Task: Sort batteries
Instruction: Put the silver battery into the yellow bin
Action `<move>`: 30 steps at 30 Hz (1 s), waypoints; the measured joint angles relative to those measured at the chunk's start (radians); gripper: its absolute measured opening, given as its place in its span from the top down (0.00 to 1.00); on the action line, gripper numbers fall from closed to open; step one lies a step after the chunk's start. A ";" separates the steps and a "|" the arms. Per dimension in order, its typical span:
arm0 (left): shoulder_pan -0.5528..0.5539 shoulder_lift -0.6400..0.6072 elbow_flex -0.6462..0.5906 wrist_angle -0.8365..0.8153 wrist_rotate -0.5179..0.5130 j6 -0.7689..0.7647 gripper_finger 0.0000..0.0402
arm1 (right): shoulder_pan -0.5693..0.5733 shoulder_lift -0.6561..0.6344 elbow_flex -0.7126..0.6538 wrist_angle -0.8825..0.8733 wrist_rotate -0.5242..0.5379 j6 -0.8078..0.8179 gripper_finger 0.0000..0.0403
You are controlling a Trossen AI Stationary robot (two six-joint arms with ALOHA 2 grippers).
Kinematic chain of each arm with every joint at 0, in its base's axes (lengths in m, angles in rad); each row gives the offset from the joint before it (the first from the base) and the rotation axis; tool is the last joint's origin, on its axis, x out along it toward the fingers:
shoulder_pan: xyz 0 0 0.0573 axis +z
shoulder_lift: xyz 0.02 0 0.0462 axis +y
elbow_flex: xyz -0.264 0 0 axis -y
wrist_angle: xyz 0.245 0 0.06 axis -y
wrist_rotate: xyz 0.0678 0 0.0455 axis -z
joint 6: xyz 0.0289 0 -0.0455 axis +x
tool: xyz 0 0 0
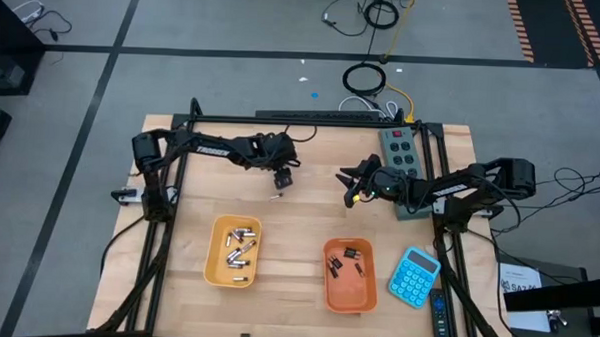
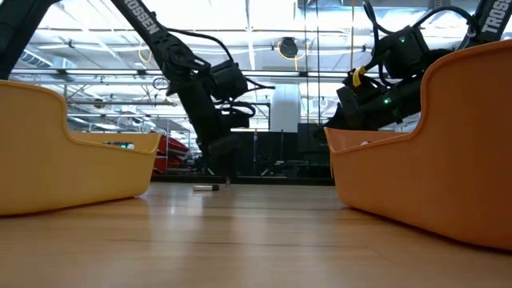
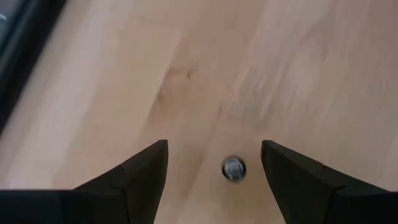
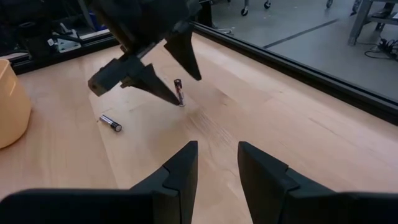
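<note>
A small battery (image 3: 233, 168) stands on end on the bare wood, seen end-on between my left gripper's (image 3: 214, 146) open fingers without touching them. The right wrist view shows that battery (image 4: 179, 92) upright and my left gripper (image 4: 186, 90) slanting down over it. Another battery (image 4: 111, 122) lies flat on its side a little nearer the yellow tray (image 1: 234, 251), and shows in the high view too (image 1: 276, 196). My right gripper (image 4: 217, 165) waits open and holds nothing, right of centre (image 1: 351, 185).
The yellow tray holds several silvery batteries, and the orange tray (image 1: 349, 275) holds a few dark ones. A blue calculator (image 1: 414, 276) lies at the near right, and a power strip (image 1: 401, 152) lies behind my right arm. Bare wood lies between the grippers and the trays.
</note>
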 joint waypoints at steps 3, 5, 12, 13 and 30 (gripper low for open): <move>0.000 0.000 0.000 0.035 -0.003 0.000 0.33 | 0.001 0.000 0.000 -0.008 0.000 0.001 0.74; 0.001 0.001 0.000 0.040 -0.003 0.000 0.33 | 0.005 0.000 0.000 -0.012 0.000 0.003 0.74; 0.003 0.014 0.000 0.080 -0.010 0.000 0.47 | 0.013 0.000 0.000 -0.014 0.004 0.004 0.74; 0.003 0.014 0.000 0.082 -0.010 0.001 0.51 | 0.013 0.000 0.000 -0.014 0.004 0.004 0.74; 0.000 -0.053 -0.002 -0.031 0.059 0.033 0.99 | 0.013 0.000 0.000 -0.029 0.004 0.004 0.74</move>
